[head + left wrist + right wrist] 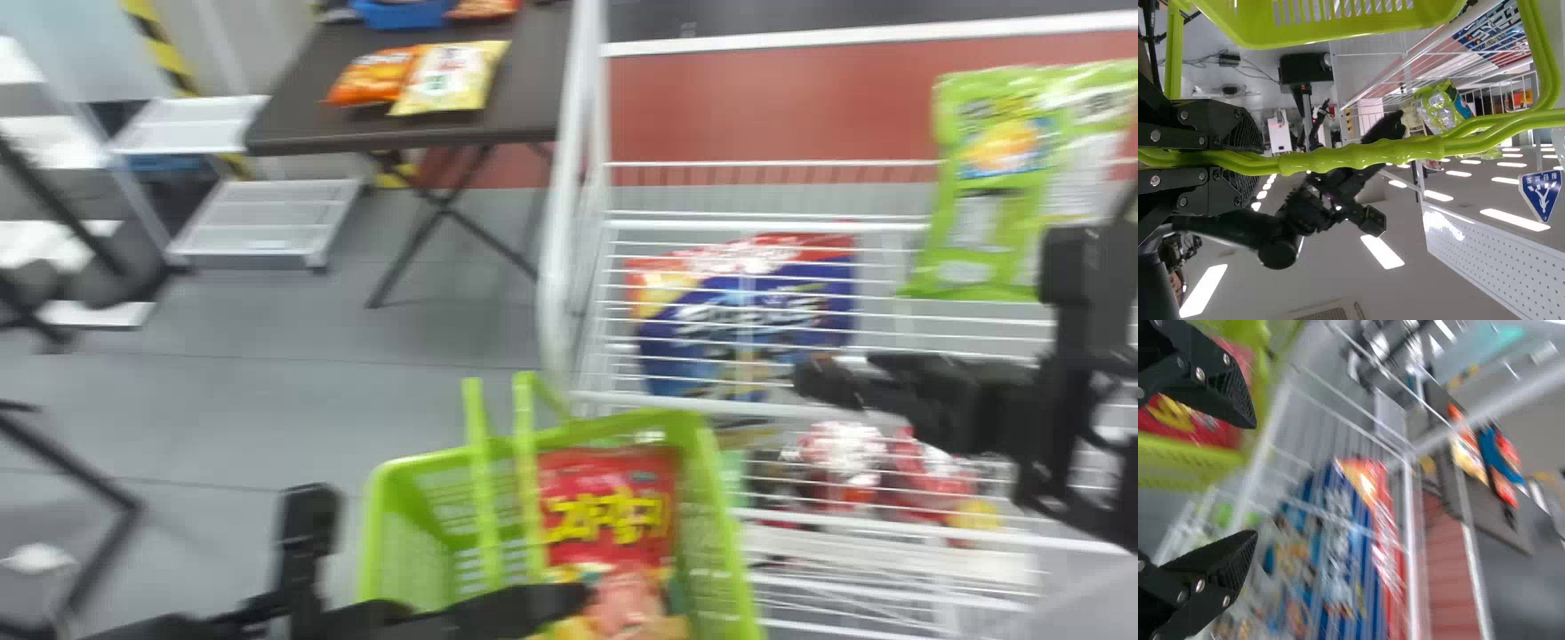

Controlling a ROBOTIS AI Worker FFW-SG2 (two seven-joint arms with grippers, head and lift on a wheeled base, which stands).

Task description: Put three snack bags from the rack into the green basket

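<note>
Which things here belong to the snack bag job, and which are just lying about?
For the job:
green plastic basket, handle held by the left fingers
red snack bag inside it
white wire rack
blue-and-red snack bag and green snack bag on the rack

Lying about:
dark folding table
orange snack bag and yellow snack bag on it

I see bold yellow lettering on the red bag [609, 516] just beyond the left gripper [569, 599], pale lettering on the blue-and-red bag [747, 320] beyond the right gripper [834, 377], and white markings on a blue triangular sign [1540, 193], well out ahead of my left gripper.
</note>
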